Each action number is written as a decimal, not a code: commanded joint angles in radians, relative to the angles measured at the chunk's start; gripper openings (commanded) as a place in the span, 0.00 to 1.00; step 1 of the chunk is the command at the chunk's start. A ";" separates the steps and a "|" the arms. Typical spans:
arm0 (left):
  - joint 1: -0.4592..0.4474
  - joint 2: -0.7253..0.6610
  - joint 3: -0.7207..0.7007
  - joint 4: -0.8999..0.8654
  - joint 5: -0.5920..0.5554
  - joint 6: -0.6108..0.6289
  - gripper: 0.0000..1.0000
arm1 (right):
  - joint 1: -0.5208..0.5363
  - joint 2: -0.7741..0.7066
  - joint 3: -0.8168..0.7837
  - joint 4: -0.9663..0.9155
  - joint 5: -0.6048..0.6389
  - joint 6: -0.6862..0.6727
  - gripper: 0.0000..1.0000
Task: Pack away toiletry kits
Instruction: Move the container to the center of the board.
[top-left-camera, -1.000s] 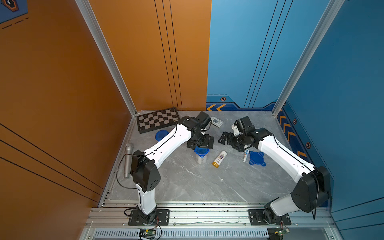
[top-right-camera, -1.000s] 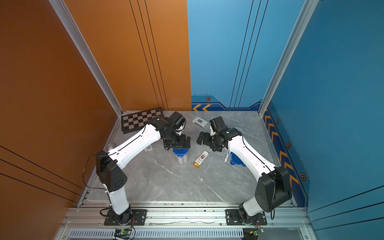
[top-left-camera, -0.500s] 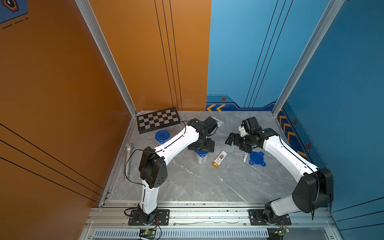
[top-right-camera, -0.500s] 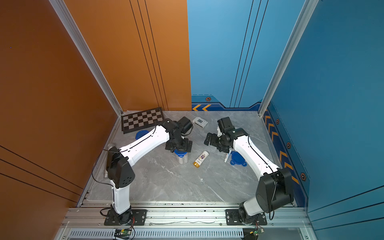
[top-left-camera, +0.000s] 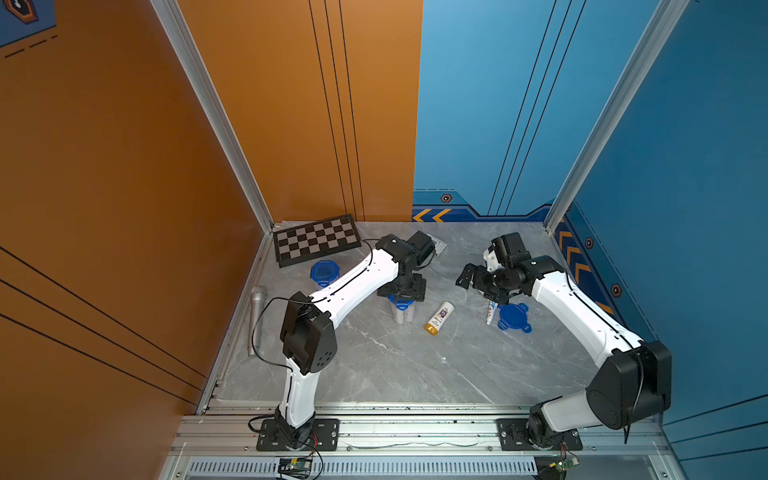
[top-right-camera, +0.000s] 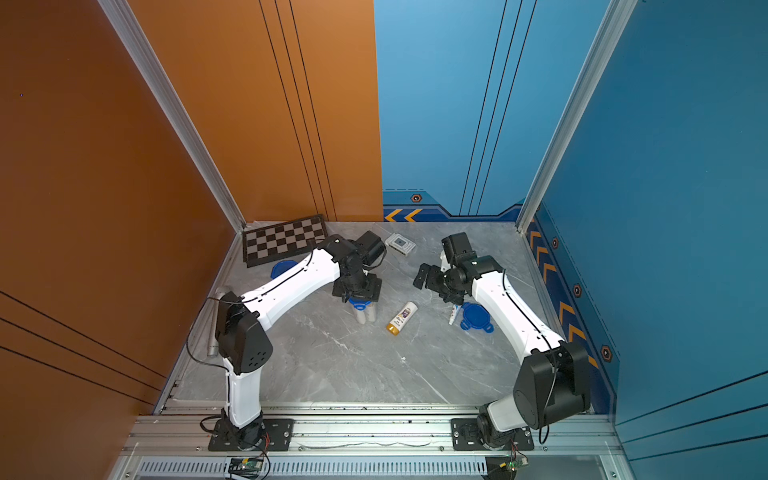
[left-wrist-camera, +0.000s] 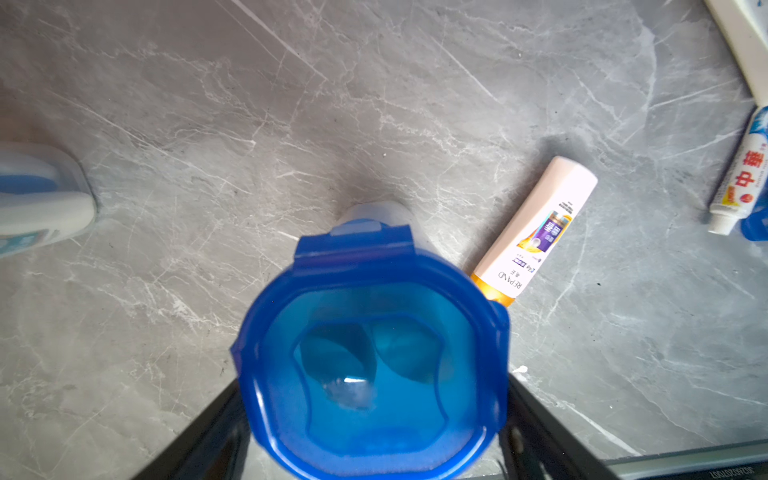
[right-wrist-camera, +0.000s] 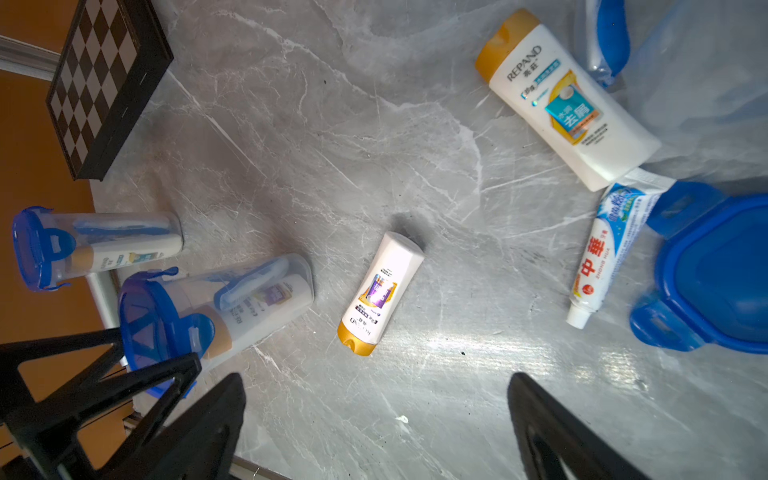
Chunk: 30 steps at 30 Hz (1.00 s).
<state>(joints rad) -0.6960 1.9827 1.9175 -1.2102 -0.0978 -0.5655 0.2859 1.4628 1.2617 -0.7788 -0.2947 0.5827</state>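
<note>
Well, my left gripper (top-left-camera: 401, 289) sat over a lidded cup (top-left-camera: 402, 311); my right gripper (right-wrist-camera: 376, 378) hung empty.
Left jaws stood wide either side of the cup's blue lid (left-wrist-camera: 374, 353), v. close to its rim; couldn't tell if they pressed it. Cup stood upright mid-table w/ a white bottle (right-wrist-camera: 266, 299) & toothbrush (right-wrist-camera: 253, 276) inside. Right jaws gaped wide, nothing btwn them, above the grey table (top-left-camera: 395, 365). A gold-capped bottle (top-left-camera: 438, 318) lay flat near the cup, btwn both grippers; a toothpaste tube (top-left-camera: 491, 311) lay just beside a loose lid (top-left-camera: 514, 318) under my right arm. Teal-label bottle (right-wrist-camera: 569, 104) lay by the tube's flat end, seen from right wrist only. Second cup (top-left-camera: 324, 272), lidded & packed, stood near the chessboard (top-left-camera: 316, 239); microphone (top-left-camera: 254, 320) lay along the table's left edge.
</note>
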 joint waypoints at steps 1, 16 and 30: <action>0.085 0.008 0.057 -0.019 -0.065 0.064 0.70 | -0.003 -0.021 0.016 -0.070 0.036 -0.033 1.00; 0.244 0.228 0.315 -0.026 -0.100 0.158 0.72 | 0.021 -0.022 0.121 -0.180 0.137 -0.056 1.00; 0.254 0.148 0.310 -0.050 -0.134 0.181 0.99 | -0.029 0.051 0.305 -0.313 0.289 -0.153 1.00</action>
<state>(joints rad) -0.4450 2.1891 2.2131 -1.2190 -0.2028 -0.4065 0.2832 1.4857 1.5223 -1.0161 -0.0803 0.4675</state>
